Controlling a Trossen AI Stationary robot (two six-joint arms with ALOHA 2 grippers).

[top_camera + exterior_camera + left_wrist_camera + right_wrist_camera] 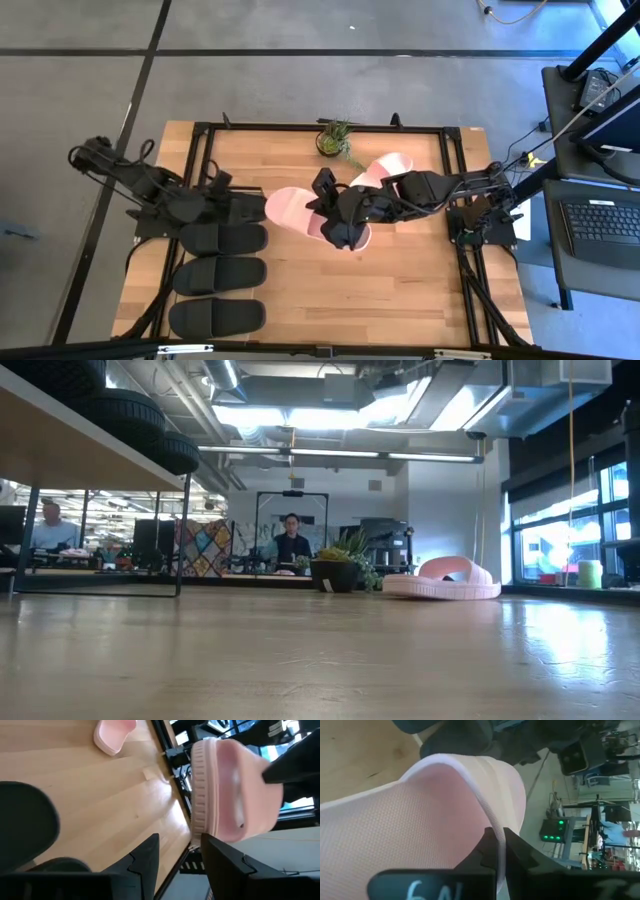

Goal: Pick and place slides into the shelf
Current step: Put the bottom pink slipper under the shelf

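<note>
My right gripper [340,228] is shut on a pale pink slide [295,212] held above the table's middle; this slide does not show in the low view. A second pink slide [385,170] lies sole-down on the table near the far edge, also seen as the pink slide [445,580]. Four black slides [220,275] lie in a row on the shelf [70,455] at the table's left. My left gripper [177,862] is open at the far end of that row. The held slide's rounded end [225,790] is just ahead of its fingers, apart from them. My right gripper pinches the held pink slide by the thin edge of its wide strap [492,820] between its two shut fingers. The arm reaches in from the table's right. The slide is lifted clear of the table, its length pointing toward the left arm.
A small potted plant [335,140] stands near the far edge, beside the resting pink slide. Bare tabletop [400,290] lies toward the near right. Dark frame rails [455,150] border the table. People sit in the room beyond, seen in the low view.
</note>
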